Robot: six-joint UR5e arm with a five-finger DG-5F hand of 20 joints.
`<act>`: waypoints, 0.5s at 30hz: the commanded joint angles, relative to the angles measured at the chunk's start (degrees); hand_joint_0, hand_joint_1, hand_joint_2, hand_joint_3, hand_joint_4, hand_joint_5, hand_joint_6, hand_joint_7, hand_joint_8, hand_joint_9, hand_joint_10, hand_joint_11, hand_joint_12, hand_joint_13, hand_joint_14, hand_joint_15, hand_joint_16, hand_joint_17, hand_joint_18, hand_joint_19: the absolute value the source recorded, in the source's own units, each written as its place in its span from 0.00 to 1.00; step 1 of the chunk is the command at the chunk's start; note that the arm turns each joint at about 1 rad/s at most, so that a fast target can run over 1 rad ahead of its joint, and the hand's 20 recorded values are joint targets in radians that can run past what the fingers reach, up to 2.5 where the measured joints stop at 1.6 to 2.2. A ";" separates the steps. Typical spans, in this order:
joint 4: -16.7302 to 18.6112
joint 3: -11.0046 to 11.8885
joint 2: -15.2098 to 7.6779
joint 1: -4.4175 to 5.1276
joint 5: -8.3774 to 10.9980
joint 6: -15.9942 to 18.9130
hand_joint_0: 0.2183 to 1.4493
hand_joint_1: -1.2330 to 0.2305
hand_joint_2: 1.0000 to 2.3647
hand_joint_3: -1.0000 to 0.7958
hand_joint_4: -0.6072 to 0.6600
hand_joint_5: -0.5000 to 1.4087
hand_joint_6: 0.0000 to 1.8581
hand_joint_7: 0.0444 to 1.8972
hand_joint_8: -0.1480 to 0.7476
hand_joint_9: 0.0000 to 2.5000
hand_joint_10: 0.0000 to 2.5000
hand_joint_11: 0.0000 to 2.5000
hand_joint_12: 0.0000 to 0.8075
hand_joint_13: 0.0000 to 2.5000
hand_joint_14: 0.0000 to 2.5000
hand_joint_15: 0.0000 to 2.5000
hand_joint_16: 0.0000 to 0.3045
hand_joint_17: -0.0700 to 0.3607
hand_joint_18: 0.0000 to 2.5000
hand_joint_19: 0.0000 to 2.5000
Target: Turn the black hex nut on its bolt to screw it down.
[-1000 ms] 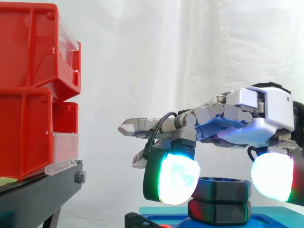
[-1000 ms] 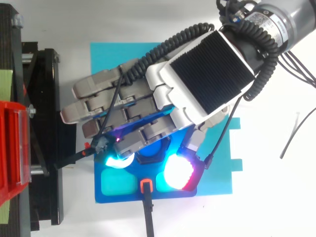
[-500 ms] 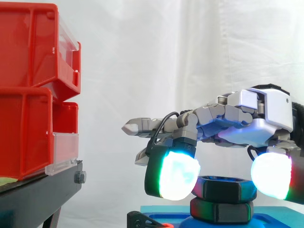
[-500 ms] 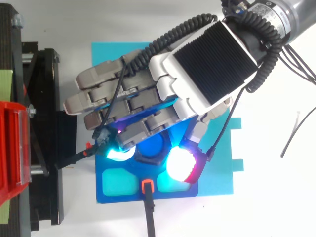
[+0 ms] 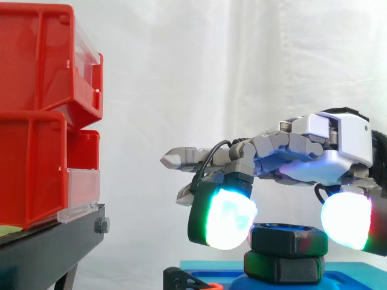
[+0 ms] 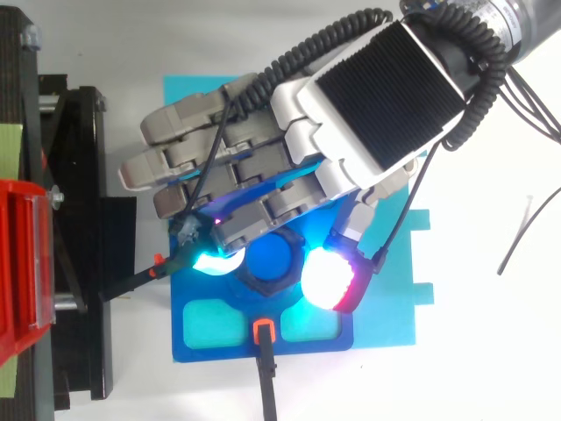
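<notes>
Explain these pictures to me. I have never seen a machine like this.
It is a robot arm ending in a hand with fingers and a thumb; the glowing pads are its own fingertips. One picture looks level from the side, the other straight down from above. On the surface lies a blue base carrying a bolt with a black hex nut on it. Its fingers pinch the nut from opposite sides. At the left, red bins sit on a black stand.

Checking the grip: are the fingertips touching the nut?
Touching. In the top view, two glowing pads of the hand sit against opposite sides of the nut, with no gap visible.
</notes>
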 commanded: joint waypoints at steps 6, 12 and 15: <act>0.05 0.00 -0.02 -0.77 -1.18 0.10 0.24 0.54 0.00 0.28 0.68 0.20 0.33 0.53 0.51 0.20 0.00 0.08 0.43 0.07 0.00 0.00 0.15 0.39 0.00 0.05; 0.58 0.00 -0.02 -1.21 -1.88 0.19 0.24 0.54 0.00 0.28 0.68 0.20 0.33 0.53 0.51 0.20 0.00 0.09 0.43 0.07 0.00 0.00 0.15 0.39 0.00 0.04; 1.28 0.00 -0.02 -1.39 -1.88 0.54 0.24 0.54 0.00 0.28 0.68 0.20 0.33 0.53 0.51 0.20 0.00 0.08 0.43 0.07 0.00 0.00 0.15 0.39 0.00 0.05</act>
